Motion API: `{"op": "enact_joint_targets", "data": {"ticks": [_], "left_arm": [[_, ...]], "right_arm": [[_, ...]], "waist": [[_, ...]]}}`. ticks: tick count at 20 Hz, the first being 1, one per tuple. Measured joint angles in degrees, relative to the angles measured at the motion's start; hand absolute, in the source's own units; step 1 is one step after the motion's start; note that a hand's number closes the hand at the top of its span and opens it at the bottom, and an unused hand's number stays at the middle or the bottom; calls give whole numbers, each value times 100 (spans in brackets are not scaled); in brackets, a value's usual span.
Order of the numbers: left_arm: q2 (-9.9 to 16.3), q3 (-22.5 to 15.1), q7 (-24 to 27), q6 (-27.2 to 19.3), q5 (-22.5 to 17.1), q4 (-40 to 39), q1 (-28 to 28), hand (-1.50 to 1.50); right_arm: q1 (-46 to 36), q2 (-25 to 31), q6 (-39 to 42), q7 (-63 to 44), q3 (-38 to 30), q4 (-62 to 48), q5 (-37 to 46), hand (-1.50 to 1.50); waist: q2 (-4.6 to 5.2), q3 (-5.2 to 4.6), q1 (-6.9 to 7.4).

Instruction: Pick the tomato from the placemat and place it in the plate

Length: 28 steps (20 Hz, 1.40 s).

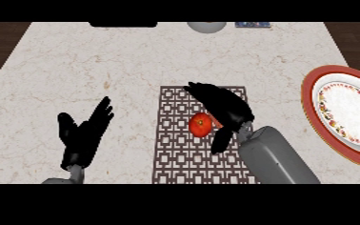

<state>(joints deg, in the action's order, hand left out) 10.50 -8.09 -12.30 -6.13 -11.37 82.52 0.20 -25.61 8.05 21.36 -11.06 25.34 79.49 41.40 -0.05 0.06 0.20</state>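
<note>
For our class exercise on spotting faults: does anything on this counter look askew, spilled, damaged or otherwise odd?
Nothing stands out. The tomato sits whole on the placemat, which lies flat and square to the counter. The plate at the right edge looks intact, though partly cut off. No spills show.

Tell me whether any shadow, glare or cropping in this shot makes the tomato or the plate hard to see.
Head view: light is flat and even, with no glare on the counter. The right hand arches over the tomato on the placemat, covering its right edge. The plate is cut off by the view's right border.
</note>
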Motion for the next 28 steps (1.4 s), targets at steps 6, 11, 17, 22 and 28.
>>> {"op": "enact_joint_targets", "data": {"ticks": [6, 11, 17, 22, 28], "left_arm": [[-117, 57, -83, 46, 146, 93, 59, 0], [-193, 135, 65, 156, 240, 41, 103, 0], [-254, 157, 0, 177, 314, 109, 142, 0], [-258, 293, -96, 268, 306, 98, 100, 0], [-297, 329, -73, 244, 359, 117, 196, 0]], "right_arm": [[63, -219, -67, 198, -70, -387, 468, -150], [-55, -466, -218, 495, -158, -1004, 811, -150], [-89, -490, -202, 787, 105, -1208, 1257, 150], [-268, -620, -473, 1056, 22, -1553, 1598, 150], [94, -759, -1136, 239, -341, -1346, 1863, 150]], "waist": [[3, -4, 1], [0, 4, 6], [-6, 6, 7], [-6, 1, 12], [-53, -4, -81]]}}
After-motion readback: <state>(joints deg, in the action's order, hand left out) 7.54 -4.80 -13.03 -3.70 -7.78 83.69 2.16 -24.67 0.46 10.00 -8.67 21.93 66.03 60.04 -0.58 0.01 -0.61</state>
